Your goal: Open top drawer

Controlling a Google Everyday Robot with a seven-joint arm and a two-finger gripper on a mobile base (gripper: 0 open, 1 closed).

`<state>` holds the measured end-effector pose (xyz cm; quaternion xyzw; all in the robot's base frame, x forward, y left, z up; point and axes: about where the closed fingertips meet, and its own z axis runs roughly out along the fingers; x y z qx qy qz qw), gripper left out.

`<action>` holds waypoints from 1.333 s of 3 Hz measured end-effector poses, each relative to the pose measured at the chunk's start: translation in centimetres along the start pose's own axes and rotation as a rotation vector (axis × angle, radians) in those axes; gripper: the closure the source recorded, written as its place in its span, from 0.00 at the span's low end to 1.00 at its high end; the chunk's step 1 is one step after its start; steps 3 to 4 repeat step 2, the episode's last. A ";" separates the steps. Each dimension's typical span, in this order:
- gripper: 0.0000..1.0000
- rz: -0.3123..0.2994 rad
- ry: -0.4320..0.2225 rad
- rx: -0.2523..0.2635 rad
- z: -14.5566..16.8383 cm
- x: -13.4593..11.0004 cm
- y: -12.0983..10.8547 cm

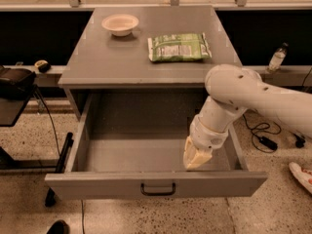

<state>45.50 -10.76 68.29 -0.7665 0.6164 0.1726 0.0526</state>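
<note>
The top drawer (pixel 97 185) of the grey cabinet stands pulled far out toward me. Its wide flat front panel carries a small black pull handle (pixel 158 189) at centre, and its deep grey interior (pixel 131 152) shows nothing inside. My gripper (pixel 195 158) hangs from the white arm (pixel 243 89) down inside the drawer at its right front, just behind the front panel and right of the handle.
On the cabinet top (pixel 97 57) sit a white bowl (pixel 120 23) at the back left and a green snack bag (pixel 179 47) to its right. A black stand (pixel 14 82) is at the left. A bottle (pixel 276 58), cables (pixel 261 135) and a shoe (pixel 301 174) lie at the right.
</note>
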 end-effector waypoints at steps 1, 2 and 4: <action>1.00 0.017 -0.116 -0.001 -2.3 -1.5 3.3; 1.00 0.045 -0.200 0.129 -6.3 -2.4 3.5; 1.00 0.045 -0.200 0.129 -6.3 -2.4 3.5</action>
